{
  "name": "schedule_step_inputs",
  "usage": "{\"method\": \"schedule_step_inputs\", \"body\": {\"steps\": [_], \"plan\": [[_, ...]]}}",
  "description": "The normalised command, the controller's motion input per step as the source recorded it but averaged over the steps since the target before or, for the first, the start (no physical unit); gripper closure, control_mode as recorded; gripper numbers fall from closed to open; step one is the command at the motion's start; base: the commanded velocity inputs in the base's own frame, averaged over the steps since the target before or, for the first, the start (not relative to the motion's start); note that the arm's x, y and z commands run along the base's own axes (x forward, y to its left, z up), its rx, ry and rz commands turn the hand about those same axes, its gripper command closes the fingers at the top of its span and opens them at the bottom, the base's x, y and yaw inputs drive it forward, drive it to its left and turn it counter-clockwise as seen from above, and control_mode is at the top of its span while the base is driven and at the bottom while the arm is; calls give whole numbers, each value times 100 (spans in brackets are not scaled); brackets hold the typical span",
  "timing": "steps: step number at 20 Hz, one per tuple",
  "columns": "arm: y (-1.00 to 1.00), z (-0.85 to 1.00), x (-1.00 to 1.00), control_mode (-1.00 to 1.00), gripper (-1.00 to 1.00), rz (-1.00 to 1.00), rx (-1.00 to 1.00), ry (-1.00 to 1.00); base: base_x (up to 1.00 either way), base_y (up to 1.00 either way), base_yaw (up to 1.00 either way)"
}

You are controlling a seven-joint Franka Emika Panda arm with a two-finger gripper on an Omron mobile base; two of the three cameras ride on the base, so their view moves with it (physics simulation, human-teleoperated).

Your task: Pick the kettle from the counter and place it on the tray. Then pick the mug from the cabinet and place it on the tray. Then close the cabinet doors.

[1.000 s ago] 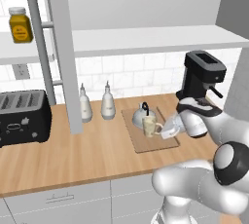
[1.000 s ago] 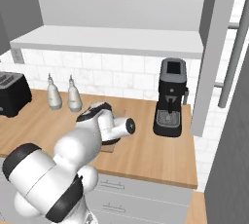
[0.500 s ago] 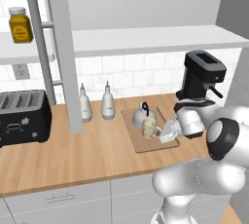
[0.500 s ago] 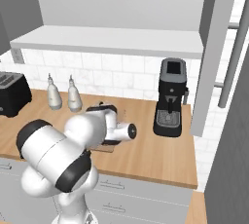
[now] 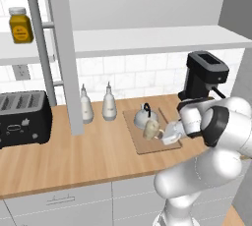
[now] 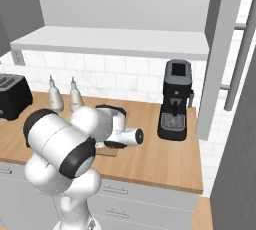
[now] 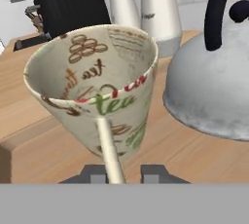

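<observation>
Now the mug [image 7: 97, 91] is seen on the tray [image 5: 147, 145], just beside the kettle [image 5: 146, 117], its handle between the claw's [image 7: 124, 172] tips; whether the handle is gripped or freed cannot be told.

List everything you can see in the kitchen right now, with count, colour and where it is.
kettle: one, pale grey, on the tray, back part.
mug: one, cream, patterned, on the tray in front of the kettle.
tray: one, tan, on the counter.
counter: one, light brown wood.
bottles: two, whitish, by the backsplash.
toaster: one, black, counter's left end.
coffee machine: one, black, counter's right.
jar: one, yellow, cabinet shelf.
cabinet door: grey, open.
tool: one, at the mug's handle.
</observation>
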Motion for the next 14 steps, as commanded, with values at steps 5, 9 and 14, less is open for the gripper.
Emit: {"method": "schedule_step_inputs", "body": {"steps": [5,9,14], "plan": [[2,34,-14,-100,-100,5,0,-4,0,0,0],[7,48,-27,-100,-100,1,0,-10,0,0,0],[8,89,-46,-100,-100,-1,0,-6,0,0,0]]}}
